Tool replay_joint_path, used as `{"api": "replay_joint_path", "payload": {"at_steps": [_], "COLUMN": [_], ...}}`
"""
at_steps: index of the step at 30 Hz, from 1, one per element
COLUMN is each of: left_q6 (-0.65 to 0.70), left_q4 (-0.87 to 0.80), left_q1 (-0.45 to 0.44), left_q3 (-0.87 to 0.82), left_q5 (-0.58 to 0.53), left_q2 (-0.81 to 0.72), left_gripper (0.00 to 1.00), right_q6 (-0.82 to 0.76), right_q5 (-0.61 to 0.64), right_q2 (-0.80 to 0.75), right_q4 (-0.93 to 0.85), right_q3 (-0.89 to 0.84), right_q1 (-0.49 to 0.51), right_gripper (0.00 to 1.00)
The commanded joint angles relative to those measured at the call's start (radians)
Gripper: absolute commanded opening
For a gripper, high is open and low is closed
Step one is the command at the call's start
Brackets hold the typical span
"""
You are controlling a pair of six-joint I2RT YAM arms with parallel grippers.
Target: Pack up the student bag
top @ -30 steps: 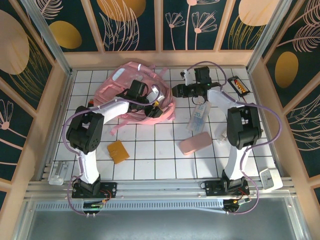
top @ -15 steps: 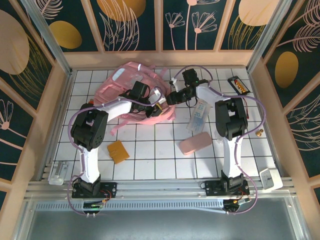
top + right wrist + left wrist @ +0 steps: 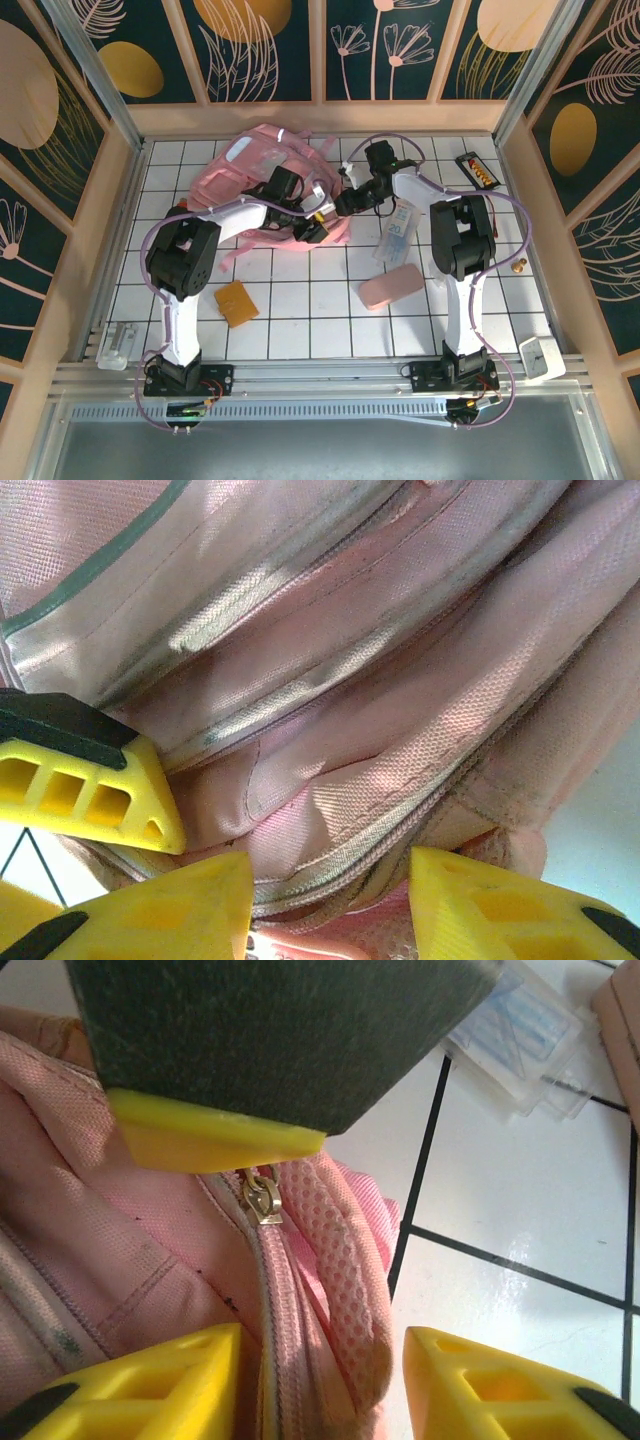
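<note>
The student bag (image 3: 255, 160), upper left, looks soft and floppy; hold it by the zipper seam (image 3: 265, 1300). The left end effector (image 3: 320, 1345) is open astride it; the right end effector (image 3: 330, 865) is maybe pinching fabric, but I cannot tell.

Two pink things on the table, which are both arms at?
The big backpack at the back; the small flat case lies alone nearer the bases.

Bright, even light is falling from overhead and glaring off the white tiles (image 3: 520, 1190) beside the student bag (image 3: 265, 170). Soft shadows are pooling in the bag's folds (wrist views), and the left gripper's fingers (image 3: 470, 1390) nearest it are blurring.
</note>
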Motion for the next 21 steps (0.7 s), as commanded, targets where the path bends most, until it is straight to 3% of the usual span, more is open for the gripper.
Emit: {"api": "replay_joint_path", "payload": {"at_steps": [1,4,7,16,21], "left_q6": [0.032,0.037,0.096,0.191,0.192], "left_q4": [-0.046,-0.022,-0.027,-0.033,0.022], "left_q1": [-0.006,-0.007,-0.007,-0.007,-0.007], "left_q3": [0.013,0.000,-0.003,-0.024,-0.072], "left_q5": [-0.027,-0.060,-0.047,-0.024,-0.003], "left_q2": [0.029,0.018,0.007,-0.028,-0.069], "left_gripper": [0.32,0.21,0.01,0.00,0.00], "right_q6": [-0.032,-0.049,-0.062,-0.068,-0.171], "right_q5": [-0.010,-0.010,-0.011,0.016,0.079], "right_q2": [-0.024,-0.040,-0.054,-0.074,-0.109], "right_q4": [-0.132,-0.150,-0.154,-0.120,-0.051], "right_q3": [-0.011,-0.030,-0.057,-0.111,-0.174], "right_q1": [0.003,0.003,0.006,0.032,0.077], "right_gripper": [0.44,0.42,0.42,0.41,0.46]}}
